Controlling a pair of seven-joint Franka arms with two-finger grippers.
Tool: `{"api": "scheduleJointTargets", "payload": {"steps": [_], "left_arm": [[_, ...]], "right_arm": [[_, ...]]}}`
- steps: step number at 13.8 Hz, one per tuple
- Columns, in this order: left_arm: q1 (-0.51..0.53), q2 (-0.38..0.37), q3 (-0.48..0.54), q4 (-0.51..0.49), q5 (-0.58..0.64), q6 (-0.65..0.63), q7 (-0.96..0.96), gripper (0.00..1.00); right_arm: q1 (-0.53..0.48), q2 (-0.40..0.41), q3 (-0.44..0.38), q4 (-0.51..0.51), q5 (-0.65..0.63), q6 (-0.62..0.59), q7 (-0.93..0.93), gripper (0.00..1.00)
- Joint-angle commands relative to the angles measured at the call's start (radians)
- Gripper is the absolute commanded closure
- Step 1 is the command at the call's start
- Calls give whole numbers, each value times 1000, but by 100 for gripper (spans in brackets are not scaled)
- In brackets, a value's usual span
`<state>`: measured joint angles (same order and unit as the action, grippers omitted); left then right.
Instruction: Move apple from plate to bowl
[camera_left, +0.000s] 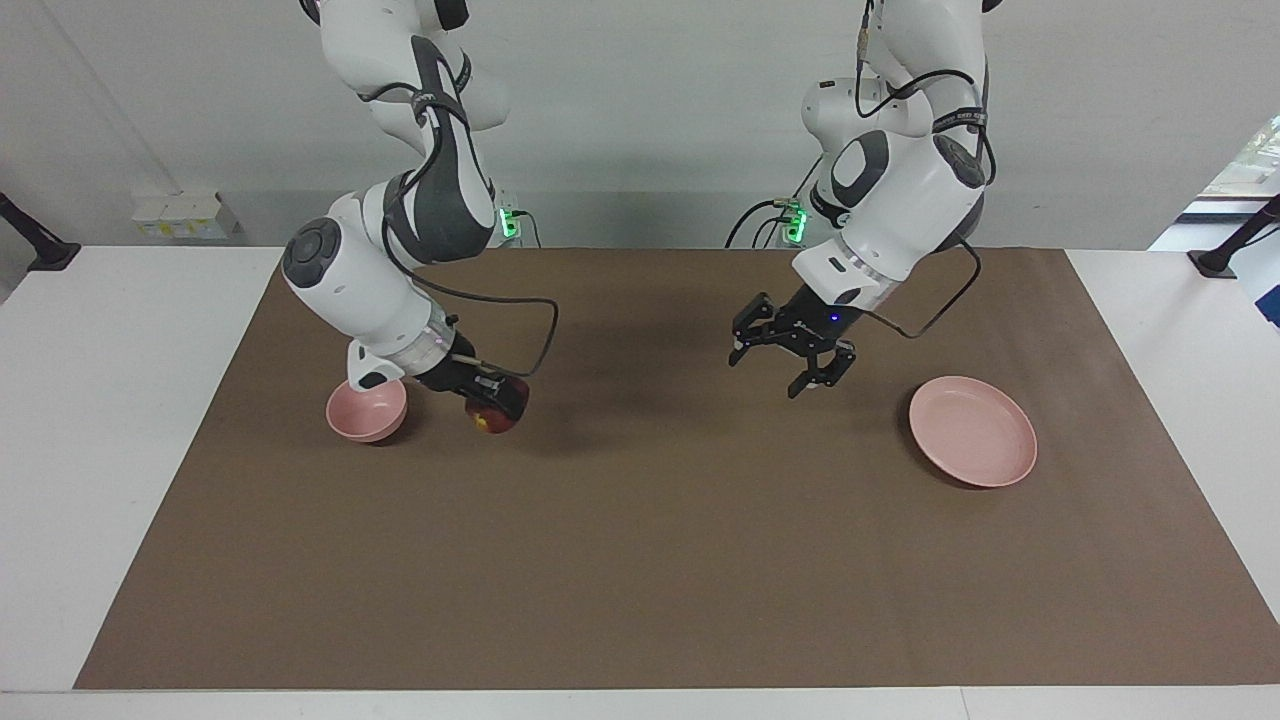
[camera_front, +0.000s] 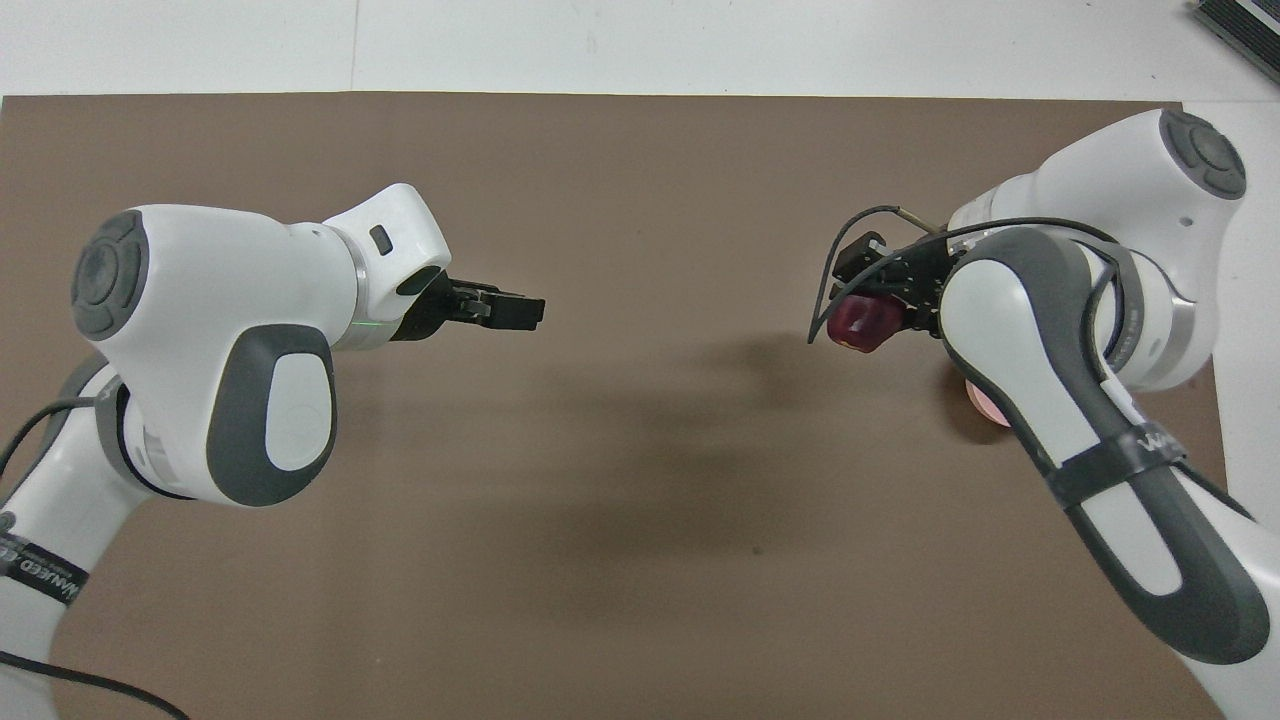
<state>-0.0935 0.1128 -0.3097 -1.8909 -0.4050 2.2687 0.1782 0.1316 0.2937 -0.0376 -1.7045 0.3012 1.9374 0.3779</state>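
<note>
My right gripper is shut on the dark red apple and holds it low over the mat, just beside the small pink bowl, toward the table's middle. In the overhead view the apple shows in the right gripper, and only a sliver of the bowl shows under the right arm. My left gripper is open and empty, up over the mat beside the wide pink plate. The plate holds nothing. In the overhead view the left gripper shows and the plate is hidden under the left arm.
A brown mat covers most of the white table. The bowl stands toward the right arm's end and the plate toward the left arm's end.
</note>
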Motion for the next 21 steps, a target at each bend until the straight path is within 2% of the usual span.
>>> {"api": "scheduleJointTargets", "payload": {"steps": [1,4,8,11,13,16,17,18,20,21], "left_arm": [[30,-21,-3,-4,153,-130,-22,0],[64,-35,-6,-2,296,-245,-48,0],[121,-35,-3,21,307,-333,-45,0],[182,-27,0,143,328,-458,-51,0],[187,-19,1,232,328,-536,-51,0],[186,-13,12,286,353,-563,-57,0],[167,-6,38,321,362,-605,-59,0],[146,-5,72,352,374,-630,-56,0],[45,-18,206,395,383,-687,-54,0],[13,-21,252,426,379,-730,-54,0]], "right_arm": [[-102,-22,7,-44,-89,-28,-239,100],[-174,-68,5,-142,-166,12,-349,100],[-198,-120,5,-244,-250,54,-386,100],[-201,-108,5,-264,-270,112,-393,100],[-204,-99,5,-265,-296,130,-395,100],[-210,-87,7,-264,-298,147,-386,98],[-211,-71,7,-262,-297,162,-384,91],[-211,-59,7,-265,-297,176,-381,79],[-214,-56,7,-265,-297,175,-379,60],[-213,-56,7,-265,-297,175,-364,45]]}}
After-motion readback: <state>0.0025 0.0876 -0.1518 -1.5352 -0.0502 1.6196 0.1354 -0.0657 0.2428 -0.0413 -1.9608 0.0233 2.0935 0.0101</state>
